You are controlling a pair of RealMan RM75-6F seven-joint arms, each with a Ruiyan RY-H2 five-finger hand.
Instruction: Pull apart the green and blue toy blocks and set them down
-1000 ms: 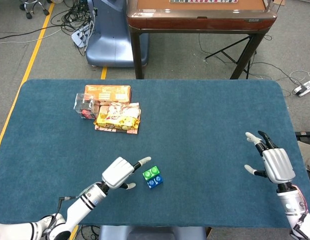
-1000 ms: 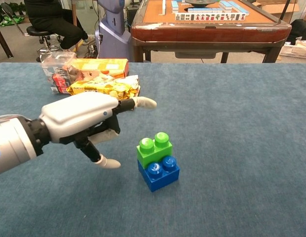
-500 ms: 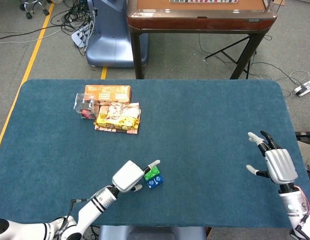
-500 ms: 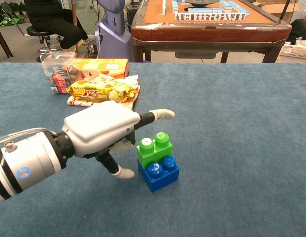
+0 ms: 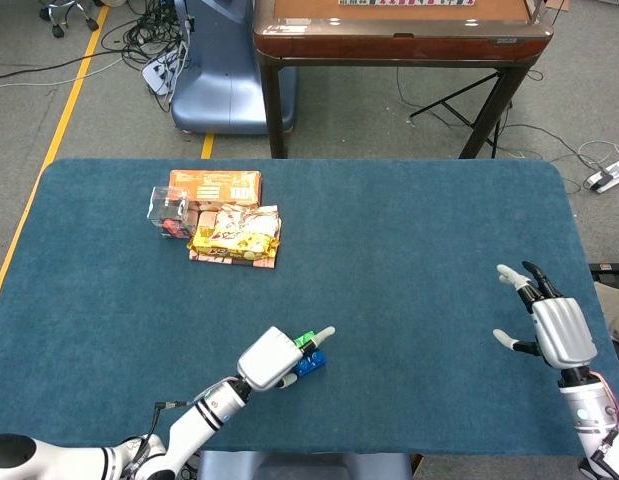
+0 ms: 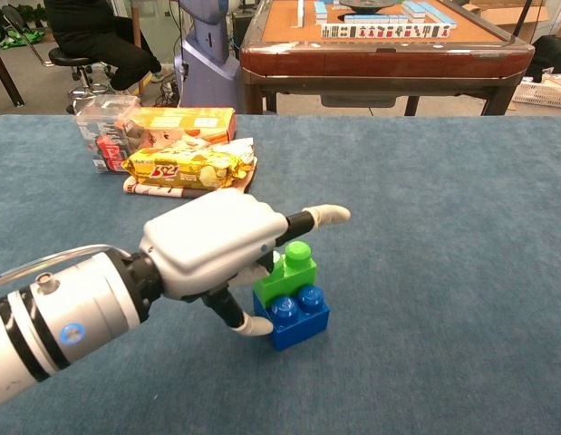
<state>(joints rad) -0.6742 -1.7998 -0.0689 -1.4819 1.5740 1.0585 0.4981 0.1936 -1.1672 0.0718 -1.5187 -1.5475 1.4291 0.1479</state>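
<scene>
Our left hand (image 6: 212, 249) has closed in on the joined green block (image 6: 287, 272) and blue block (image 6: 294, 315), fingers still spread, so gripping comes next.

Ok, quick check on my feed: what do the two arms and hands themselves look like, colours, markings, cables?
Both hands have pale grey shell backs, black finger segments and off-white fingertips. The left hand sits on a silver-grey forearm with black bands at the wrist, a round blue mark and a thin grey cable running along it. The right hand joins a white wrist section carrying thin red wiring.
</scene>
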